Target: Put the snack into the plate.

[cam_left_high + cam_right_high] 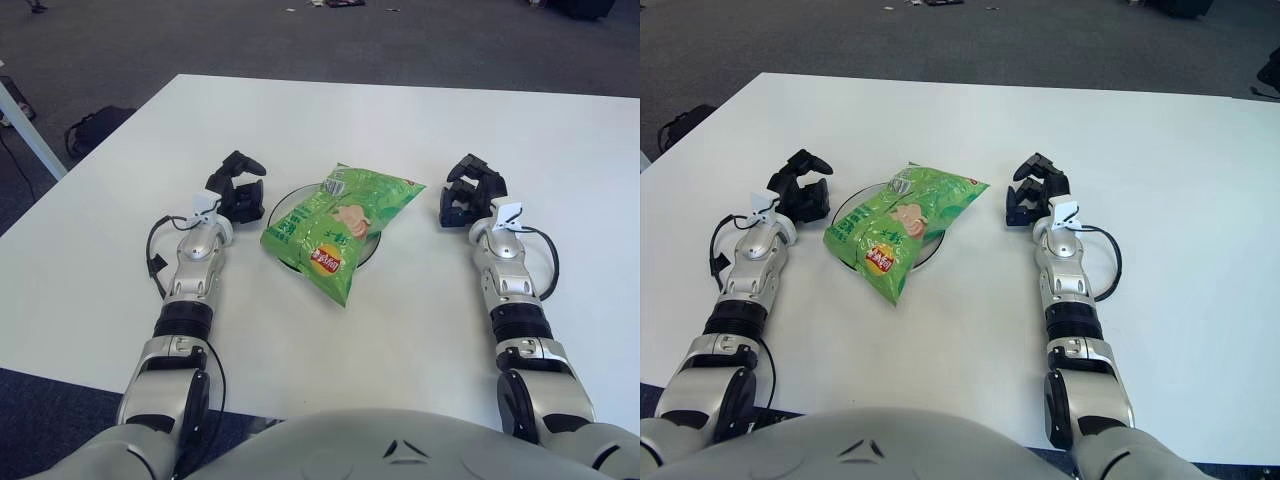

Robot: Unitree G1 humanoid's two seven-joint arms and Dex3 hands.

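Note:
A green snack bag (336, 223) lies across a white plate (283, 204) with a dark rim in the middle of the white table; its lower corner hangs over the plate's near edge. My left hand (238, 188) is just left of the plate, fingers relaxed and holding nothing. To the right of the bag, a short gap away, my right hand (468, 190) has its fingers loosely spread and holds nothing. Most of the plate is hidden under the bag.
The white table (400, 120) extends far behind and to both sides. Dark carpet floor lies beyond its far edge, with a black bag (95, 125) on the floor at the left and a white table leg (30, 125) near it.

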